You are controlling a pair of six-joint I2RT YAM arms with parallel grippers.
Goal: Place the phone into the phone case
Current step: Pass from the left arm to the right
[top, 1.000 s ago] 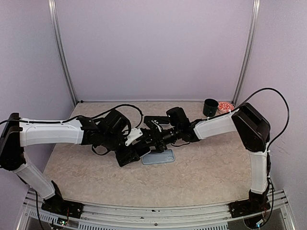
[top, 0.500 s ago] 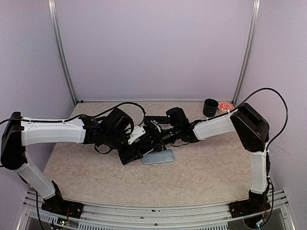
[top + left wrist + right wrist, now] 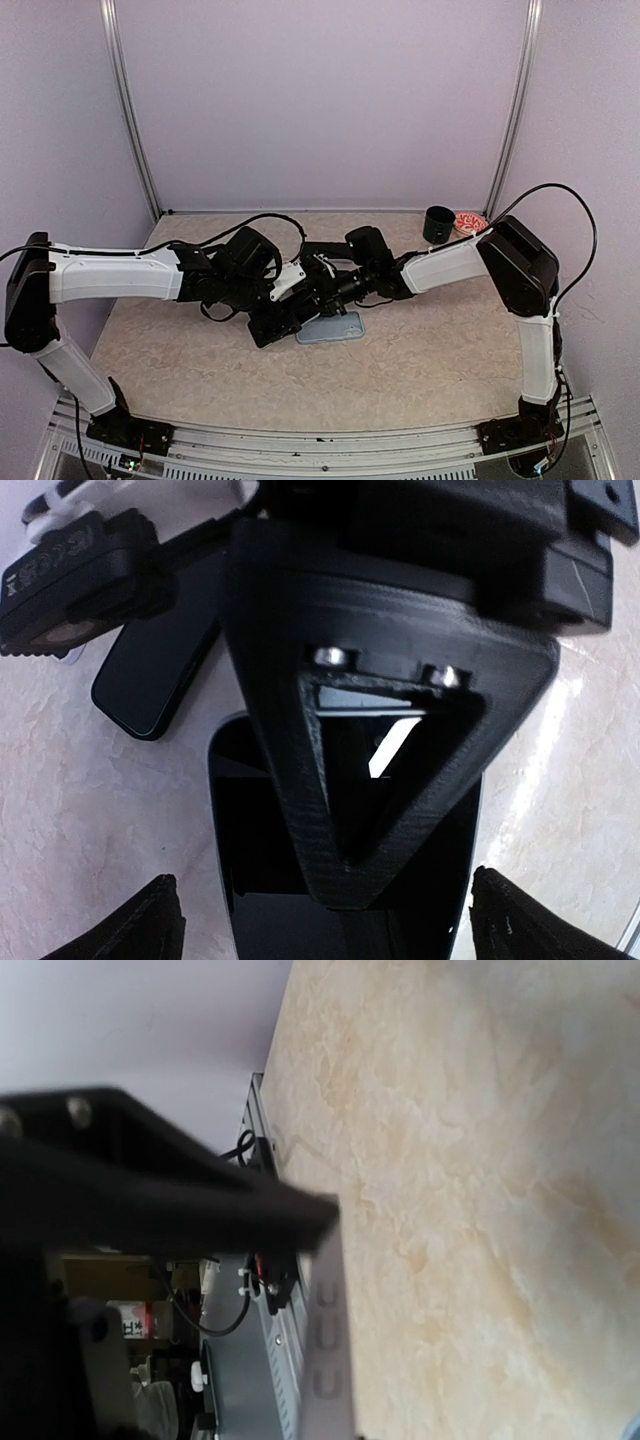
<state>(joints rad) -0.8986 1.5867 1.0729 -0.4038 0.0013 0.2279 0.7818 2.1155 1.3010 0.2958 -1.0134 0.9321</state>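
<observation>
Phone case (image 3: 338, 328) flat on table (image 3: 450, 340), ctr; one end obscured from above. Left wrist view: phone with light rim, dark glossy face.
L gripper (image 3: 330, 930): fingertips (image 3: 150, 920) wide apart, flanking phone.
R gripper (image 3: 318, 297): one finger (image 3: 290, 730) over phone, other hidden; can't tell spacing.
Dark rounded slab (image 3: 150, 680) beside phone, part-hidden, ID unclear.

Smooth stone-look worktop under plastic robot arms.
The worktop (image 3: 440, 345) is gleaming, marbled and smooth; the arm shells (image 3: 110, 275) are looking like smooth white plastic; the right gripper's finger (image 3: 290, 760) is showing matt, finely ridged black plastic with two shiny metal screws (image 3: 335, 658); the phone is shining glossy.
</observation>
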